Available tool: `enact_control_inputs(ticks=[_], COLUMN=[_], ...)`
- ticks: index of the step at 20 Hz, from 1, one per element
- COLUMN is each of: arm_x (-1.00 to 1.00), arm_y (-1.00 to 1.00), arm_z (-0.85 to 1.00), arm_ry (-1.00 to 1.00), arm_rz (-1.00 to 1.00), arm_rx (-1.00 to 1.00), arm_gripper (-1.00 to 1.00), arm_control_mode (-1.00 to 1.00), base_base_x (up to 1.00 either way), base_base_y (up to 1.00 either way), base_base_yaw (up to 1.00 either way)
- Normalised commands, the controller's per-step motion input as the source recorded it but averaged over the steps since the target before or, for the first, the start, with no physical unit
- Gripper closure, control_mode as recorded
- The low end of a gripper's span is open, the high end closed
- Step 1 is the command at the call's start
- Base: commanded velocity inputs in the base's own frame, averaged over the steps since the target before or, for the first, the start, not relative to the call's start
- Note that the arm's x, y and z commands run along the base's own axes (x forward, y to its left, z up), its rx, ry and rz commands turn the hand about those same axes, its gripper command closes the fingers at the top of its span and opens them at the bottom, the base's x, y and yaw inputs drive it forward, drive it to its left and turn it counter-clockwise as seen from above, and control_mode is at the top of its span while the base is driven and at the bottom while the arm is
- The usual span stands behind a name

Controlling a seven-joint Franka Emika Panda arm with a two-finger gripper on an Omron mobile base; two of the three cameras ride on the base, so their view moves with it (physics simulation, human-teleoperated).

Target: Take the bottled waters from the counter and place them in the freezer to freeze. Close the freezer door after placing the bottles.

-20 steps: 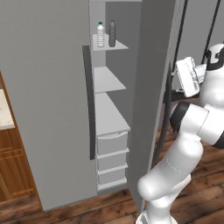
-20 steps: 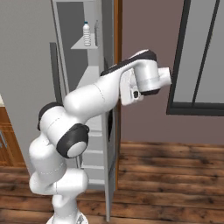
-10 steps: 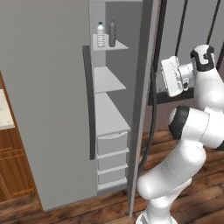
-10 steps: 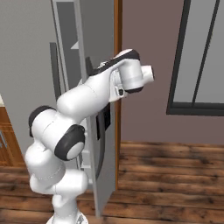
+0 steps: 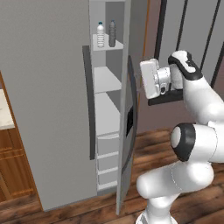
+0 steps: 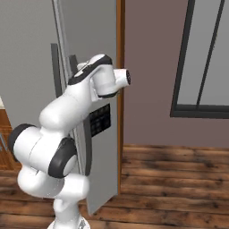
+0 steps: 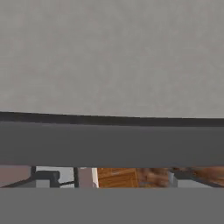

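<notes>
Two bottled waters [image 5: 101, 35] [image 5: 112, 33] stand side by side on the top white shelf of the freezer [image 5: 107, 83]. The freezer door [image 5: 127, 131] is swung most of the way in and stands almost edge-on in the left base view; its black dispenser panel [image 6: 99, 120] faces the right base view. My gripper [image 5: 142, 81] is up against the door's outer face at upper-shelf height. In the hand view the grey door [image 7: 109, 52] is very close, its dark handle [image 7: 109, 142] runs across, and my gripper [image 7: 113, 178] is open and holds nothing. A sliver of the counter [image 5: 3, 109] shows at far left.
White drawers [image 5: 107, 153] fill the freezer's lower part. The plain grey fridge door [image 5: 43, 87] stands to the left. A dark-framed window [image 6: 201, 58] in a brown wall lies to the right, over a wood floor [image 6: 170, 179].
The freezer door has swung further toward shut, narrowing the gap. My hand has followed it leftward, staying against its outer face. The bottles have not moved.
</notes>
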Motion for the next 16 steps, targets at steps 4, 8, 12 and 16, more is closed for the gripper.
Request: enact_control_inputs(ticks=[4,8,12,16], arm_x=[0.42,0.65,0.77,0.76], arm_y=[1.00,0.70,0.39,0.11], arm_z=[0.00,0.00,0.00,0.00], arm_ry=[-0.14,-0.03,0.00,0.00], arm_rz=[0.00,0.00,0.00,-0.06], arm_rx=[0.10,0.20,0.13,0.10], arm_gripper=[-1.00,-1.00,-1.00,-1.00], arm_control_mode=[-1.00,-1.00,-1.00,-1.00], base_base_x=[0.00,0.00,0.00,0.00], base_base_y=[0.00,0.00,0.00,0.00], base_base_yaw=[0.00,0.00,0.00,0.00])
